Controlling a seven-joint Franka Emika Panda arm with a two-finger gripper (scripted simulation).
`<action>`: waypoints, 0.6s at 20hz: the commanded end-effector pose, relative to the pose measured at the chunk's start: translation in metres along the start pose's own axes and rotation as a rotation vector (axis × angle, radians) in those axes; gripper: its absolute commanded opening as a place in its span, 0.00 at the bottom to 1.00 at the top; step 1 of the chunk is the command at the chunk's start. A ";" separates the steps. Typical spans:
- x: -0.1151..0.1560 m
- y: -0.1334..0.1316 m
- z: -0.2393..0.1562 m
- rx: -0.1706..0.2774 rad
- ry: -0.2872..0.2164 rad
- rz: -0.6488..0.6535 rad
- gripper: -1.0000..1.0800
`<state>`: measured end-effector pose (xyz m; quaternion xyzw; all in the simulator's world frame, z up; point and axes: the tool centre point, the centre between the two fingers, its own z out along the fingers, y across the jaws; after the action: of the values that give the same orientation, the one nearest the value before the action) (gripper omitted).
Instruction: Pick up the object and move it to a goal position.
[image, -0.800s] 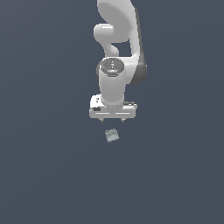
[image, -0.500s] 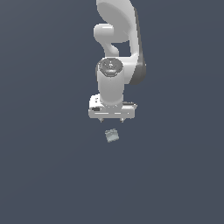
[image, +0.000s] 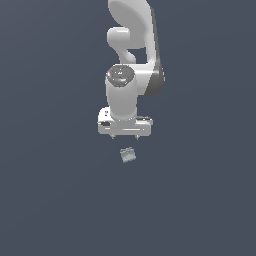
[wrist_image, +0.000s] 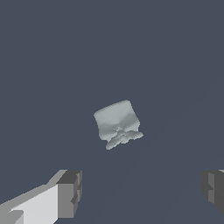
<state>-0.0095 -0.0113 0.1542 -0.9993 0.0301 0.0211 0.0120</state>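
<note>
The object (image: 128, 154) is a tiny pale grey-teal blocky piece lying on the dark floor, just in front of the arm's hand in the exterior view. In the wrist view the object (wrist_image: 117, 123) shows its ridged side and lies apart from the fingers. My gripper (image: 125, 135) hangs above and just behind it, open and empty. Its two fingertips (wrist_image: 70, 192) stand wide apart in the wrist view, and the gripper (wrist_image: 142, 190) holds nothing between them.
The white arm (image: 131, 60) rises behind the hand in the exterior view. A flat dark grey-blue floor (image: 60, 200) spreads all around.
</note>
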 end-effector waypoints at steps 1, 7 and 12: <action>0.001 -0.001 0.002 -0.001 0.001 -0.011 0.96; 0.005 -0.002 0.016 -0.009 0.008 -0.081 0.96; 0.012 -0.004 0.035 -0.018 0.019 -0.186 0.96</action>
<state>-0.0007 -0.0079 0.1251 -0.9989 -0.0459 0.0125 0.0056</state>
